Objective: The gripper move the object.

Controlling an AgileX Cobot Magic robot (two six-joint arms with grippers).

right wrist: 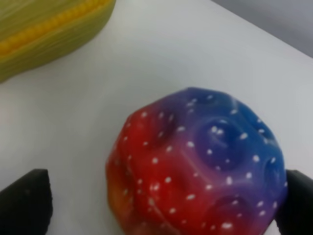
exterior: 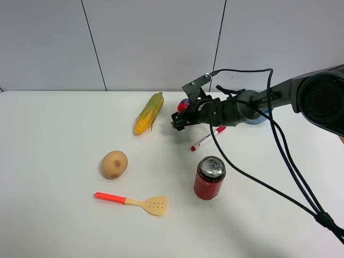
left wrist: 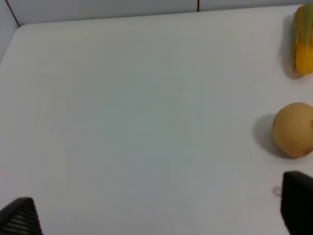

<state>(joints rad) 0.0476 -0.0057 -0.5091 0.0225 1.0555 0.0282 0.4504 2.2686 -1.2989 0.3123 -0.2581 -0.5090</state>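
The ball (exterior: 184, 105) sits on the table (exterior: 54, 226), upper middle of the high view, just right of the corn (exterior: 149, 113). The right gripper (exterior: 179, 119) straddles it with fingers (right wrist: 24, 200) spread. One tip seems to touch it, and the other stands clear. The left gripper (left wrist: 159, 215) gapes wide high over the table.

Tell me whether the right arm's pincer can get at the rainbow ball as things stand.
Probably yes: the right pincer is open, with the rainbow ball sitting between its fingertips and nothing else in the gap. The corn lies off to the side.
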